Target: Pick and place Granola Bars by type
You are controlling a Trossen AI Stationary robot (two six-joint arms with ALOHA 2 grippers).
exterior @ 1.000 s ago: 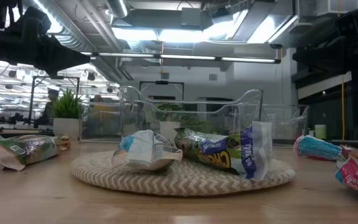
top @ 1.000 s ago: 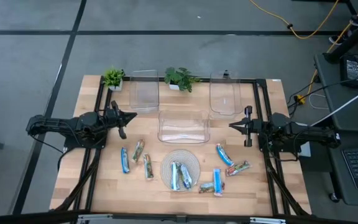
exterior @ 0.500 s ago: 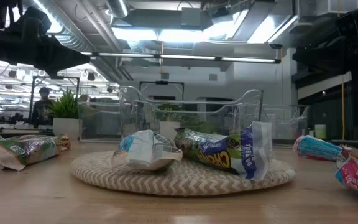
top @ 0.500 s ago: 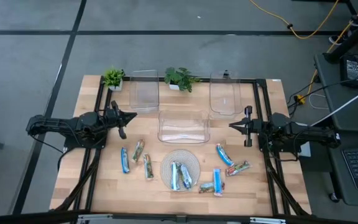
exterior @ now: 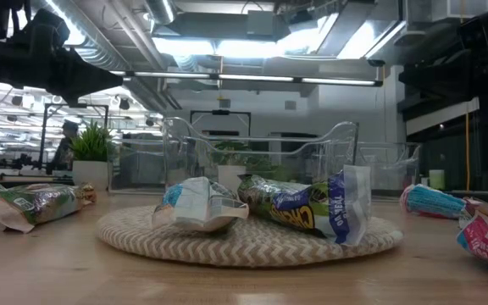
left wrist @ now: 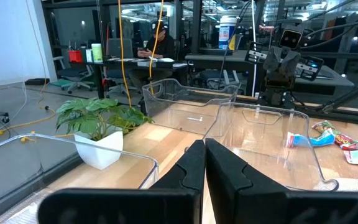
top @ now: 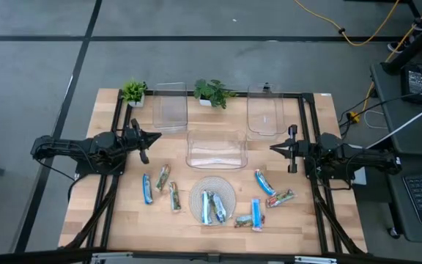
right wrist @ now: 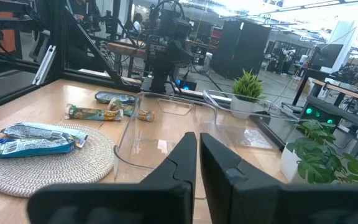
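Note:
Several foil-wrapped granola bars lie flat on the wooden table. Two bars (top: pixel 212 207) rest on the round woven mat (top: pixel 212 198). Three bars (top: pixel 160 187) lie left of the mat, several (top: pixel 266 199) to its right. My left gripper (top: pixel 154 137) is shut and empty at the table's left, held above the table. My right gripper (top: pixel 273 148) is shut and empty at the table's right, level with the middle bin (top: pixel 217 149). Their shut fingers show in the left wrist view (left wrist: pixel 204 163) and the right wrist view (right wrist: pixel 198 155).
Three clear plastic bins stand behind the mat: one at the middle, one at the far left (top: pixel 171 106), one at the far right (top: pixel 265 110). Two small potted plants (top: pixel 133 92) (top: pixel 212 93) stand at the far edge. A person shows in the room beyond (exterior: pixel 64 144).

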